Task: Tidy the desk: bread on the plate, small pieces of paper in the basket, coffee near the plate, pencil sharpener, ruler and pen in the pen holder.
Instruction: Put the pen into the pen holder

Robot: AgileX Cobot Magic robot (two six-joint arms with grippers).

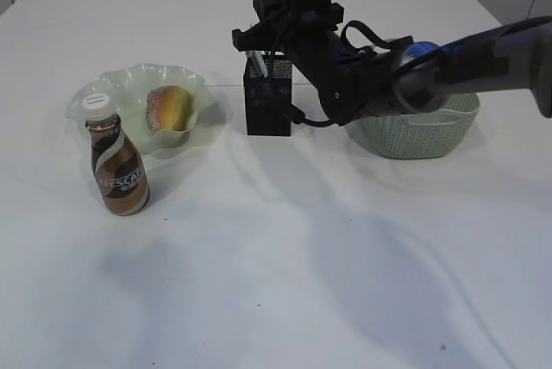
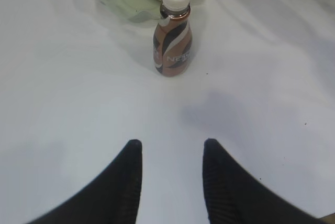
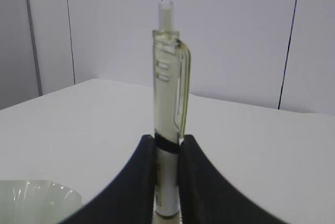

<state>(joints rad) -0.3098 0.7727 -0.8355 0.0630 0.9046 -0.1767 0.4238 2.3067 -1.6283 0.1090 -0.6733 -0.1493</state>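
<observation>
Left of frame: coffee (image 1: 119, 168), brown bottle with a cream-and-dark swirl label and white cap; pale green translucent plate (image 1: 200, 93); golden-brown bread (image 1: 168, 108) with a pale speckled crust. Centre: black mesh pen holder (image 1: 268, 103). Right: sage-green woven-look basket (image 1: 423, 136). White surface (image 1: 285, 248). Pale yellowish translucent pen (image 3: 168, 103).

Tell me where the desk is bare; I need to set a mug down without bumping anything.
The near half of the desk, in front of the coffee, is bare, as is the far left corner behind the plate. It is crowded around the pen holder and basket, where the right arm reaches in.
</observation>
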